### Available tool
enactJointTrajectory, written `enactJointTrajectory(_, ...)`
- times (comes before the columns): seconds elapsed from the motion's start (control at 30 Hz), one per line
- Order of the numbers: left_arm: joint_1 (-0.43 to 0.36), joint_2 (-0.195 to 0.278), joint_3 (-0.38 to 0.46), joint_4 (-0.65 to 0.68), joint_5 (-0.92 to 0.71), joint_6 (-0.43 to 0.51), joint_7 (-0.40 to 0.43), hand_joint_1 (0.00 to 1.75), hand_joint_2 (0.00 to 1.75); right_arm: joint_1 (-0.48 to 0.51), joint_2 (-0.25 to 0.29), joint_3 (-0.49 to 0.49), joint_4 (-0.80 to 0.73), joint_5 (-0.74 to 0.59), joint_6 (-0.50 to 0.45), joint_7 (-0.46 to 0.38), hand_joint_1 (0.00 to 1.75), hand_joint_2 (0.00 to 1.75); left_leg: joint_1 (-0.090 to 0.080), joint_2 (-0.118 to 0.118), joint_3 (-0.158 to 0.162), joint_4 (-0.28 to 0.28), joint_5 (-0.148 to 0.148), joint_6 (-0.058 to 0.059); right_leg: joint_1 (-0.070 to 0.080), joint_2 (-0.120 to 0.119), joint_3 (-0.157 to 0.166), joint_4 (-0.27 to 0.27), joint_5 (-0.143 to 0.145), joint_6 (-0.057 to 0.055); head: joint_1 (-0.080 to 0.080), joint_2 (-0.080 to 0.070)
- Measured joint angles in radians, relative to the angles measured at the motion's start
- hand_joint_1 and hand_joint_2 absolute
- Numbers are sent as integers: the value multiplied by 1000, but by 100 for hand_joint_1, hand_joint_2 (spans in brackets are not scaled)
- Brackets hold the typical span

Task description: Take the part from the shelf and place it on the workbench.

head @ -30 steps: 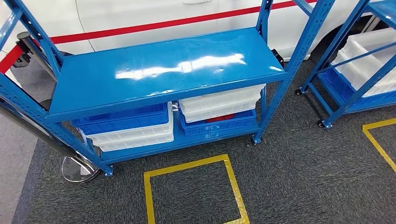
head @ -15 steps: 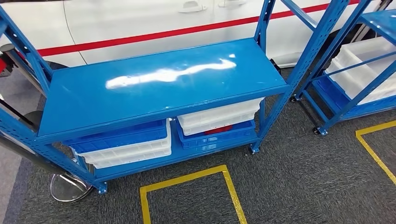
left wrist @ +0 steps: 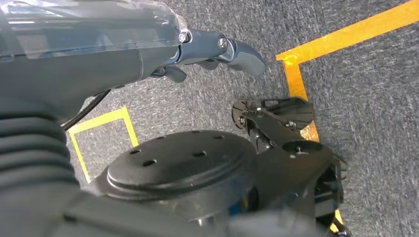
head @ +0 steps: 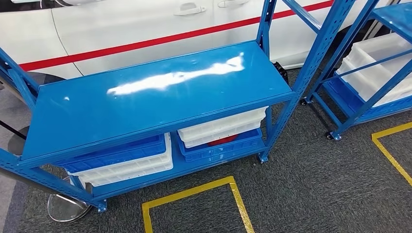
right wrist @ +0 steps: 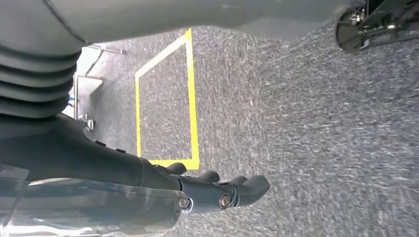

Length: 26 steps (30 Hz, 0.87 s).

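Observation:
A blue metal shelf (head: 160,97) stands in front of me in the head view, its glossy top tier bare. On its lower tier sit a blue and white stack of bins (head: 121,160) on the left and a white bin over a blue one (head: 221,127) on the right. Something red (head: 222,141) peeks out between those two right bins; what it is cannot be told. My left hand (left wrist: 217,52) hangs over grey carpet with its fingers stretched out and nothing in them. My right hand (right wrist: 217,190) hangs the same way, also holding nothing.
A second blue shelf (head: 340,104) on castors stands to the right, carrying a white bin (head: 374,63). A white car (head: 145,24) with a red stripe is behind the shelf. Yellow tape (head: 194,191) marks a square on the carpet. A chrome stand base (head: 65,208) sits at the shelf's left foot.
The whole head picture has shifted: the camera moved, so the shelf sits further left and more of the car shows. No object on the shelf moved.

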Motion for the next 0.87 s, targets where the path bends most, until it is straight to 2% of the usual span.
enactJointTrajectory(0.03, -1, 0, -1, 0, -1, 1, 0, 0, 175, 0, 1, 3, 0, 2, 0, -4, 0, 0, 0, 0, 2, -3, 0, -1, 0, 0, 0, 0, -1, -2, 0, 0)
enactJointTrajectory(0.07, -1, 0, -1, 0, -1, 2, 1, 0, 175, -1, 1, 6, 0, 4, 0, -7, 0, 0, 0, 0, 3, -5, 0, -1, 0, 0, 1, 0, -2, -4, 0, 0)
enactJointTrajectory(0.2, -2, 0, -3, 0, -1, 2, 2, 0, 175, -1, 5, 16, 0, 12, 1, -18, 0, 175, 0, 0, 5, -11, 0, -12, 1, 0, 1, 0, -4, -6, 0, 0)
enactJointTrajectory(0.33, -2, 0, -3, 0, -1, 2, 2, 0, 175, -2, 6, 18, 0, 12, 1, -22, 0, 175, 1, 0, 6, -13, 3, -29, 1, 0, 2, 1, -4, -7, 0, 0)
enactJointTrajectory(0.4, -2, -1, -3, 0, -2, 4, 9, 0, 175, -2, 6, 18, 0, 8, 0, -19, 0, 175, 1, 0, 6, -13, 3, -33, 1, 0, 2, 1, -3, -7, 0, 0)
enactJointTrajectory(0.67, -4, -6, -21, 0, -55, 64, 131, 0, 175, -1, 5, 17, 0, 24, -12, 36, 0, 175, 1, 0, 7, -12, 5, -35, -1, -1, 4, -1, -1, -5, 0, 0)
enactJointTrajectory(0.87, -16, -8, -33, 0, -75, 92, 156, 0, 175, -2, 5, 18, 0, 42, -6, 55, 0, 175, 1, 0, 7, -12, 4, -35, -3, -1, 5, -2, -1, -4, 0, 0)
